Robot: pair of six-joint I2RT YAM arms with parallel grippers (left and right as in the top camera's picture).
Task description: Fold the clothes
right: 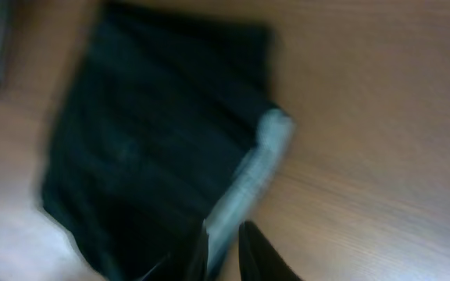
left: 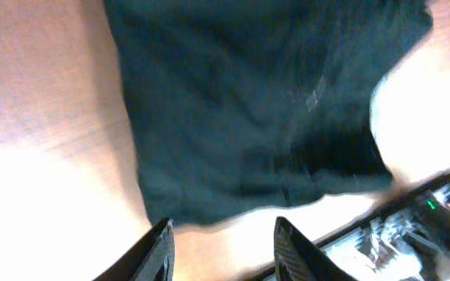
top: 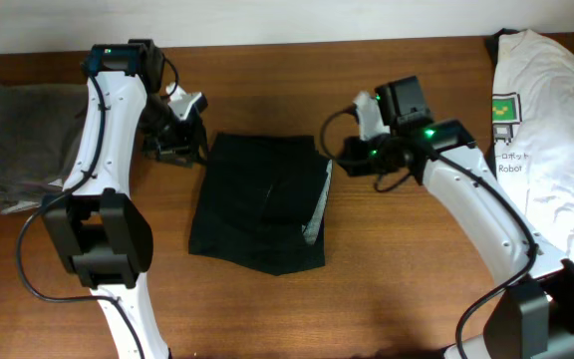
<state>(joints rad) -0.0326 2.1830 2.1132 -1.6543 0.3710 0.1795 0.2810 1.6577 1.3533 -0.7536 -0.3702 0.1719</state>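
Observation:
The black shorts [top: 257,204] lie folded flat at the table's middle, with the pale grey waistband [top: 319,204] showing along their right edge. My left gripper [top: 182,140] is open and empty just off their top left corner; in the left wrist view its fingers [left: 223,226] sit over bare table at the edge of the shorts [left: 248,101]. My right gripper [top: 339,155] is at the top right corner. In the blurred right wrist view its fingers [right: 225,230] are nearly together with nothing between them.
A grey garment [top: 18,140] lies crumpled at the far left. A white printed T-shirt [top: 541,130] lies at the far right, over the table edge. The wooden table [top: 407,269] shows around the shorts. The right arm shows in the left wrist view [left: 436,218].

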